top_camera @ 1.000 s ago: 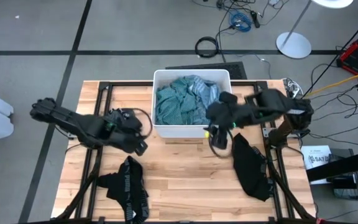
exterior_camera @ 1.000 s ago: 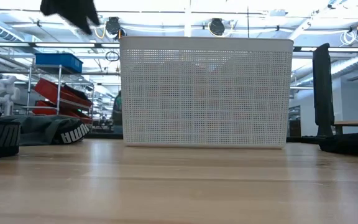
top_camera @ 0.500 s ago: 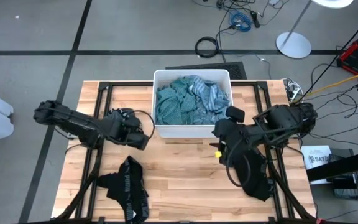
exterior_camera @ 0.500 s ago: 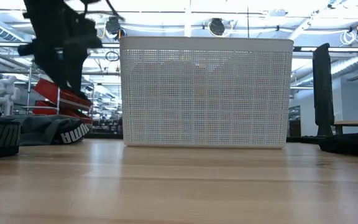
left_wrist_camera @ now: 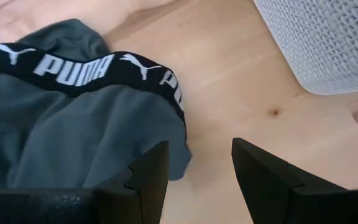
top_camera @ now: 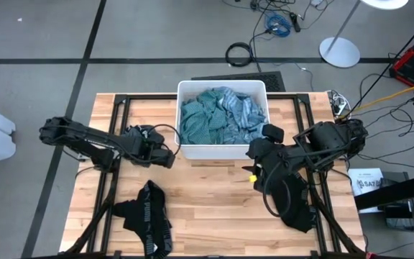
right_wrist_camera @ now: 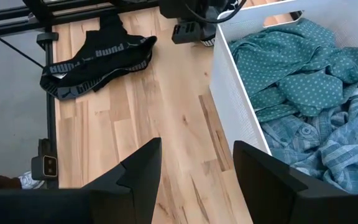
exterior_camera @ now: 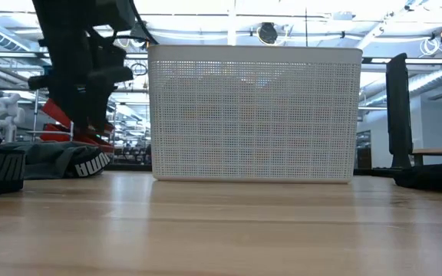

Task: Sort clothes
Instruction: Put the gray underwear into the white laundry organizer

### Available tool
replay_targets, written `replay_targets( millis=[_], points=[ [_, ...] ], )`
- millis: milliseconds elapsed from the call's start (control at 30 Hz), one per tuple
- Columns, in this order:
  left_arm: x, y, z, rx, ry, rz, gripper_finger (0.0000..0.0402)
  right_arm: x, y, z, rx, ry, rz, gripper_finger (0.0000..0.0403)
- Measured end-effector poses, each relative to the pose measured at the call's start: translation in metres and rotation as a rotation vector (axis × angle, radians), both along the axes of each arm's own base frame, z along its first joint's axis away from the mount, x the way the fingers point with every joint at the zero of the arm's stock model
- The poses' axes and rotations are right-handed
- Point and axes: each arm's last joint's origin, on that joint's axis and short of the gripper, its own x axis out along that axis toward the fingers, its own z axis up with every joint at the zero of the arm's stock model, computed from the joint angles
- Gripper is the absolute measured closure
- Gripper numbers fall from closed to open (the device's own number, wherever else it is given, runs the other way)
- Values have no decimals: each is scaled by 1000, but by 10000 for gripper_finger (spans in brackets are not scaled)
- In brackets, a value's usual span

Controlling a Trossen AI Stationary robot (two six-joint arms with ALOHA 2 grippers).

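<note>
A black garment with white lettering [top_camera: 148,219] lies flat near the table's left front; another garment, dark grey with a lettered band [left_wrist_camera: 73,65], lies behind it under my left arm. My left gripper [top_camera: 168,158] hangs open just above the bare wood between that garment and the white bin [top_camera: 221,147], touching nothing. Teal-green [top_camera: 203,122] and light blue clothes [top_camera: 241,109] lie heaped in the bin. A third dark garment [top_camera: 292,200] lies at the right front. My right gripper [top_camera: 259,175] is open, high over the table near that garment.
The bin's mesh wall [exterior_camera: 255,115] stands close beside my left gripper [exterior_camera: 90,130]. Black frame rails [top_camera: 113,137] run along the table's left and right sides. Bare wood [top_camera: 214,208] lies between the two dark garments at the front.
My left gripper has come down toward the table beside the bin's near left corner, shifting a little toward the bin and rolling as it sank. My right gripper has swung away from the bin's near right corner toward the table's near edge, then kept still.
</note>
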Motion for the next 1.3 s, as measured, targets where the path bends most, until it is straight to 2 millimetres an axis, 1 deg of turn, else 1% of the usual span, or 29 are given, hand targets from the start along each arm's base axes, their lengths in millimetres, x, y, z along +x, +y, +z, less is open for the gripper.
replay_targets(
  millis=[133, 400, 633, 733, 867, 933, 1000, 1133, 1167, 1300],
  points=[
    [1, 2, -10, -3, -32, 9, 217, 0, 0, 0, -1, 0, 2, 218],
    [-9, 11, -31, 37, 0, 50, 217, 0, 0, 0, -14, 4, 18, 218],
    [-8, 12, -50, -17, -99, 49, 217, 0, 0, 0, -15, 4, 18, 218],
    [-13, 14, -58, -13, -73, 59, 217, 0, 0, 0, -14, 4, 18, 218],
    [-25, 18, -74, -37, 4, 85, 219, 0, 0, 0, -16, 4, 19, 218],
    [-25, 18, -78, -52, 6, 78, 233, 0, 0, 0, -16, 4, 20, 218],
    [-24, 17, -80, -70, 2, 48, 265, 0, 0, 0, -17, 4, 20, 218],
    [-18, 12, -78, -100, -55, 1, 372, 0, 0, 0, -19, 4, 23, 218],
    [-16, 11, -77, -114, -73, -7, 383, 0, 0, 0, -20, 5, 24, 218],
    [-9, 2, -65, -215, -130, -76, 389, 0, 0, 0, -29, 7, 34, 218]
  ],
)
